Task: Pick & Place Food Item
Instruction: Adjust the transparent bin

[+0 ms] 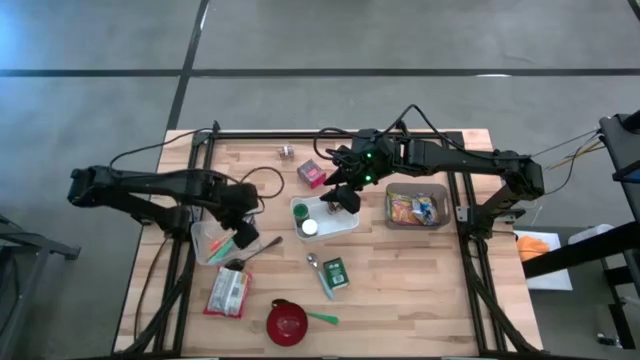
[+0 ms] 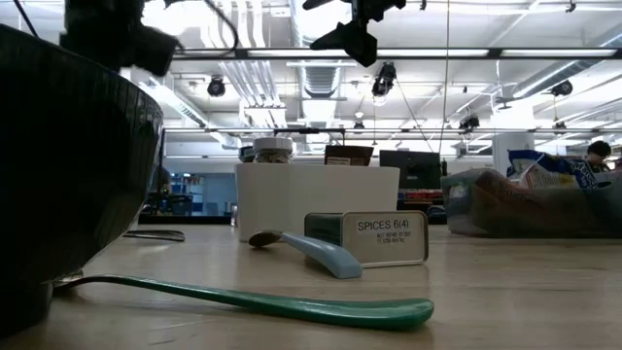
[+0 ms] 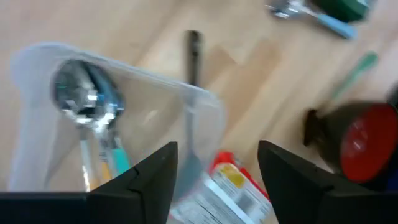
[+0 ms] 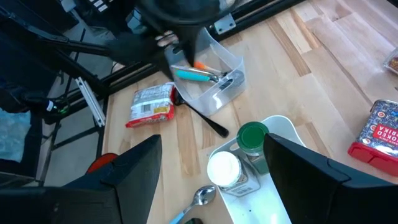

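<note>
A red-and-white food packet (image 1: pixel 228 292) lies flat near the table's front left; its end also shows in the left wrist view (image 3: pixel 231 186). My left gripper (image 1: pixel 243 238) hangs open above a clear tub (image 1: pixel 212 240) that holds spoons (image 3: pixel 87 102). Nothing is between its fingers (image 3: pixel 217 149). My right gripper (image 1: pixel 343 197) hovers open over a white tray (image 1: pixel 345 224), clear of the two jars (image 4: pixel 239 158) standing in it.
A pink box (image 1: pixel 311 174) and a small jar (image 1: pixel 286 151) sit toward the far edge. A clear bin of snacks (image 1: pixel 417 207) stands right of the tray. At the front are a green spice tin (image 1: pixel 335 272), a blue-handled spoon (image 1: pixel 320 272), a red bowl (image 1: pixel 287 322), a green spoon (image 2: pixel 262 301) and a black spoon (image 1: pixel 250 255).
</note>
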Tool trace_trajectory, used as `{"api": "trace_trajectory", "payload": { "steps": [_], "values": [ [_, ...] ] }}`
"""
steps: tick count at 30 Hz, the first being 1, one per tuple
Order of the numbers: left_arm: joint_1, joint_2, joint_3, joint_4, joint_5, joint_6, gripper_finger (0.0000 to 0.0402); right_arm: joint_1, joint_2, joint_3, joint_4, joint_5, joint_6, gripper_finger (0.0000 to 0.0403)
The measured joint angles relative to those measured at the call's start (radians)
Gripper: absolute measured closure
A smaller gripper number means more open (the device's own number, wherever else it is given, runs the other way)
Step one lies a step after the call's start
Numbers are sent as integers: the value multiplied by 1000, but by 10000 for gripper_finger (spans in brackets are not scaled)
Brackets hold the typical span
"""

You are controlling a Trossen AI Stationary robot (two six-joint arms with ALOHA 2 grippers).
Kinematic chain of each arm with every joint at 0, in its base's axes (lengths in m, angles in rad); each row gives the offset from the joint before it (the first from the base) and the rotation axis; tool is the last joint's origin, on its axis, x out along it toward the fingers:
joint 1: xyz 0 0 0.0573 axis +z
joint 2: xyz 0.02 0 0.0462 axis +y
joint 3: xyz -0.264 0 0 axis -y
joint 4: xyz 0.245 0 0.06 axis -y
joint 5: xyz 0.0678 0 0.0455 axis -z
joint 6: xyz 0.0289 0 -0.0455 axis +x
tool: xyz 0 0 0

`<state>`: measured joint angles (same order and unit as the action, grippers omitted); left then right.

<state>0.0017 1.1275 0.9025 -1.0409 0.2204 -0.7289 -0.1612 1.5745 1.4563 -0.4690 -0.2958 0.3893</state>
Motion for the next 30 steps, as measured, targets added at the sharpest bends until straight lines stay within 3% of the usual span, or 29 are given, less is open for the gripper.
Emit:
{"api": "trace_trajectory", "payload": {
  "steps": [5,12,17,24,30],
  "values": [
    [-107,0,12,-1,26,-7,238,0,0,0,0,0,0,126],
    [-252,0,-48,-2,57,-12,387,0,0,0,0,0,-7,126],
    [-305,0,-89,-16,46,-27,398,0,0,0,0,0,-8,126],
    [-345,0,-115,-45,110,-8,400,0,0,0,0,0,-5,126],
    [-363,0,-125,-147,113,23,401,0,0,0,0,0,-5,126]
  ]
}}
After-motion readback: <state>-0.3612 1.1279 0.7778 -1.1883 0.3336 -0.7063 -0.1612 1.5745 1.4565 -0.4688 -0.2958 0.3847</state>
